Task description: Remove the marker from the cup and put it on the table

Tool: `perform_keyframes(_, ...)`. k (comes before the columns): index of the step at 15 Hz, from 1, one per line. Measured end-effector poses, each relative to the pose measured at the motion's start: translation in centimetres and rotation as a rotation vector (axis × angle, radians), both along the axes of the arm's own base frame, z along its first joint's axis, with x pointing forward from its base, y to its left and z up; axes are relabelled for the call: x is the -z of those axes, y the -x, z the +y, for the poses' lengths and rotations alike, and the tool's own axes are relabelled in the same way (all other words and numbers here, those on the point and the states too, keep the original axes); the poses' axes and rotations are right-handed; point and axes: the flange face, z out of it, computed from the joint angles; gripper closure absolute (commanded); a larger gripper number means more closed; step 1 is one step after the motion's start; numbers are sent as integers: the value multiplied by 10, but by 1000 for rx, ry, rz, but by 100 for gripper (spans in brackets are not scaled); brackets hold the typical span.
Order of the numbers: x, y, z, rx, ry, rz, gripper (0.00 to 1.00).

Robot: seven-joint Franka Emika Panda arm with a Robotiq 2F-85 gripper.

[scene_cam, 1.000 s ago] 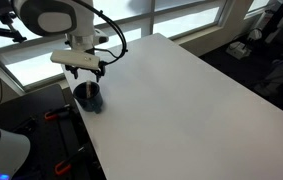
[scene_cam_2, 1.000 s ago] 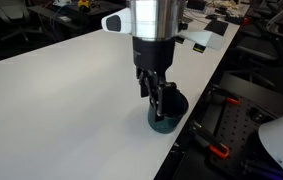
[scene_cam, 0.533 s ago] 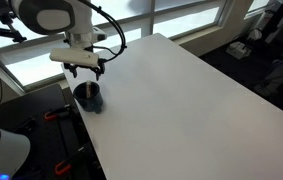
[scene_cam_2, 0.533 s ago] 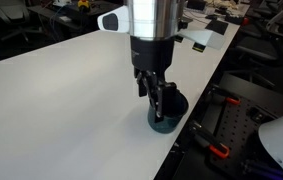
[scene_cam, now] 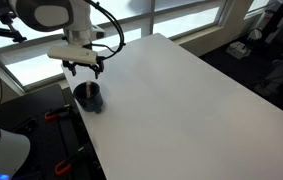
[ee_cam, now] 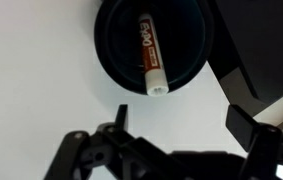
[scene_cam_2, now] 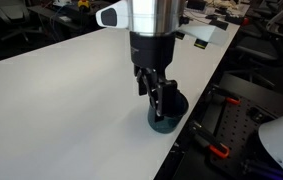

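The dark blue-black cup (scene_cam: 89, 97) stands near the edge of the white table (scene_cam: 181, 100); it also shows in the other exterior view (scene_cam_2: 177, 104). In the wrist view the reddish-orange marker (ee_cam: 149, 52) with a white end lies inside the cup (ee_cam: 116, 40), leaning on its rim. My gripper (scene_cam: 86, 71) hangs just above the cup, fingers pointing down (scene_cam_2: 157, 95). In the wrist view its jaws (ee_cam: 181, 122) are apart with only bare table between them. The marker is visible in one of the exterior views.
The table edge runs right beside the cup, with dark floor and equipment with orange clamps (scene_cam_2: 216, 150) below it. Windows (scene_cam: 181, 20) lie behind the table. The white table top (scene_cam_2: 61, 110) stretches wide away from the cup.
My gripper has risen slightly above the cup. The cup and marker have not moved.
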Motion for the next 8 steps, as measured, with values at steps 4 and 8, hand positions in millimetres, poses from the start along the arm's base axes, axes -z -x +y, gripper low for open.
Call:
perform_keyframes(4, -10, 1, 1, 32, 6, 4, 0)
perform_keyframes(8, -11, 5, -2, 59, 12, 49, 0)
